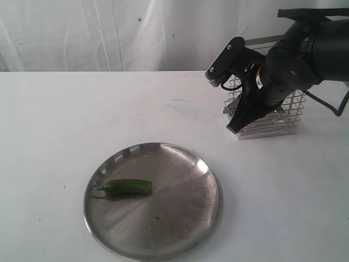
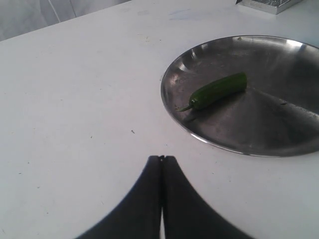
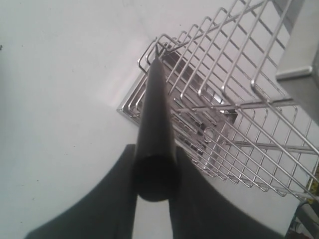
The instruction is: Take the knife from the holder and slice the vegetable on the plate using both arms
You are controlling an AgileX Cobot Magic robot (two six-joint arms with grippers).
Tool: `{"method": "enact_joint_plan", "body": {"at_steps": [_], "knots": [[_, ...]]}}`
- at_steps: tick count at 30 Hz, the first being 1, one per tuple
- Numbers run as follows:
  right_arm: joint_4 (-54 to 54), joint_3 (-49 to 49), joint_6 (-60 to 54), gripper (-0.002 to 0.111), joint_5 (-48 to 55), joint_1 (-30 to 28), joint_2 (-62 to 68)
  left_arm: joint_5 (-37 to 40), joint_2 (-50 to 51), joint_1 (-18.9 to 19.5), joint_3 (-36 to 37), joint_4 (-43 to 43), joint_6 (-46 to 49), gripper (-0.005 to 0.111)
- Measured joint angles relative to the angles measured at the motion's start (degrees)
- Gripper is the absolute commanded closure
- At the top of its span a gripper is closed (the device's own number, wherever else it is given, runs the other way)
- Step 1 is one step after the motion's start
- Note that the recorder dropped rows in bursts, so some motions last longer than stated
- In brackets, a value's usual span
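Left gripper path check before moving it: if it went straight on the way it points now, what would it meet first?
Probably only bare table; the left gripper points past the plate, which lies off to one side, though depth is unclear.

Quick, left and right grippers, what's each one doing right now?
Left gripper: jaws closed, holding nothing.
Right gripper: jaws closed on the knife by its black handle.
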Motion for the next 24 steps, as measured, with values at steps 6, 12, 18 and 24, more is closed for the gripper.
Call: {"method": "enact_joint_plan", "body": {"at_steps": [6,12,18,24], "knots": [[-0.2,-0.5,2.5,0.108,-0.8,0.0,1.3,0.0,0.0,0.0,0.0,0.0,0.0,0.107],[-0.3,-0.6,5.6,0.090,-1.9,0.0,2.4,0.0,0.0,0.0,0.0,0.0,0.0,0.107],[1.7,-2.4,7.0,0.058,1.7,0.0,3.6,0.0,0.0,0.0,0.0,0.0,0.0,0.107],[1.8,-4.4,7.2,0.058,3.3,0.0,2.3,0.0,0.0,0.0,0.0,0.0,0.0,0.107]]}}
